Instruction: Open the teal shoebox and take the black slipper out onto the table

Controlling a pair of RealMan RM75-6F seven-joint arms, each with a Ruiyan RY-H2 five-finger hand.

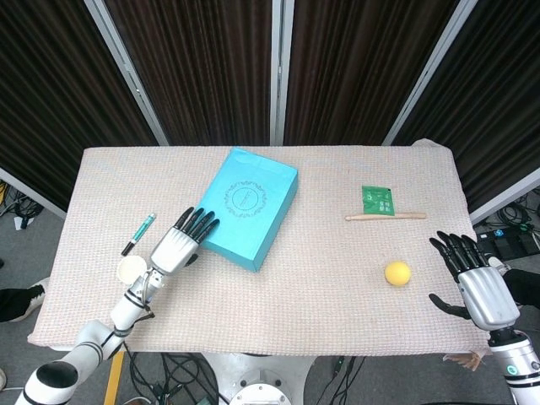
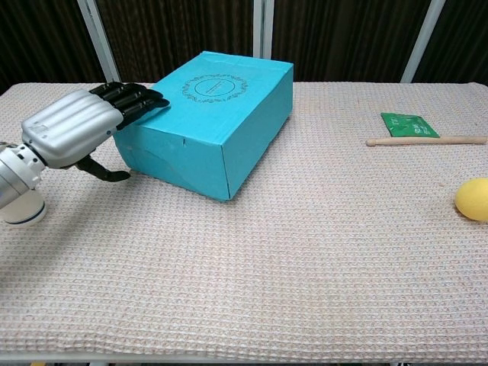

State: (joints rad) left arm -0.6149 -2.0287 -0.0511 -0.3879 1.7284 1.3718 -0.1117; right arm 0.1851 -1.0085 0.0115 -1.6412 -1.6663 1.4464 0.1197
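Note:
The teal shoebox [image 1: 243, 206] [image 2: 206, 122] lies shut in the middle of the table, its lid with a round emblem on top. No slipper shows. My left hand [image 1: 180, 244] [image 2: 80, 128] is open at the box's near-left corner, fingers stretched flat with the fingertips [image 2: 145, 101] reaching the lid's edge, thumb low beside the box wall. My right hand [image 1: 474, 281] hovers open at the table's right front edge, holding nothing; the chest view does not show it.
A white cup [image 1: 132, 270] and a black-capped green marker [image 1: 138, 234] lie left of the box. On the right are a green packet [image 1: 378, 201] [image 2: 409, 124], a wooden stick [image 1: 385, 217] [image 2: 427, 141] and a yellow ball [image 1: 397, 272] [image 2: 473, 199].

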